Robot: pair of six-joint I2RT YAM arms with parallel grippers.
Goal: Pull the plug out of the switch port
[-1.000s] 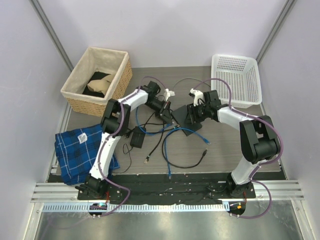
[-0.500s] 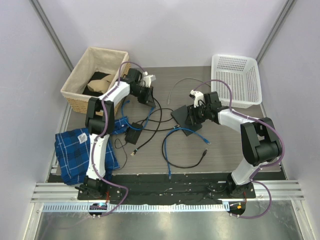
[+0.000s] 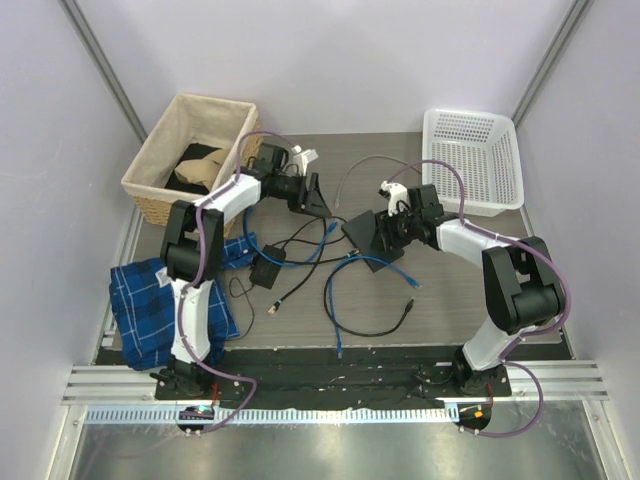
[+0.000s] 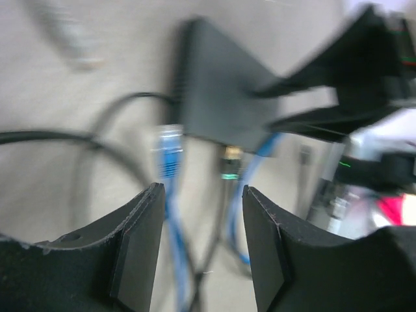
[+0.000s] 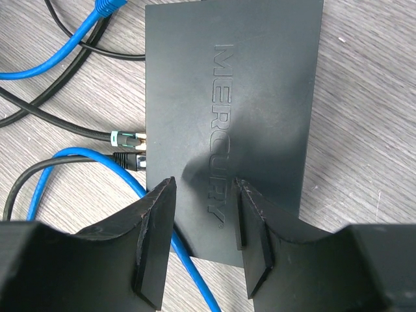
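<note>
Black left pincer (image 3: 314, 194), from above: a sec ago it was right up at the switch (image 3: 358, 230), then it swung off toward the basket. Now it hangs over the back of the counter (image 3: 450, 300) with its jaws sprung wide and nothing in them.
Switch, from above: mid-counter, same spot as before, with the right pincer (image 3: 384, 233) parked on it.
Wicker basket (image 3: 180, 205): back left, cloth-lined, with a tan lump (image 3: 203, 166) on something dark inside. Can't tell what either is.
White crate (image 3: 470, 118): back right, nothing showing in it.
Left wrist: pretty blurry, but the gap in the left pincer (image 4: 201, 192) is bare. The blue plug (image 4: 170, 153) lies loose on the counter just short of the switch (image 4: 221, 91), not in any socket.
Right wrist: the right pincer (image 5: 201, 184) has its jaws about half apart, tips down on the switch's (image 5: 260, 78) top face rather than around it. My guess is it's pinning the box.
Side sockets: a green-banded plug (image 5: 132, 138) and a black plug (image 5: 128, 159) are still seated. The blue plug (image 5: 107, 6) sits off past the far corner.
Meaning: one plug is out and let go, so I'd call that pull done. If the other two count, there's more to do.
</note>
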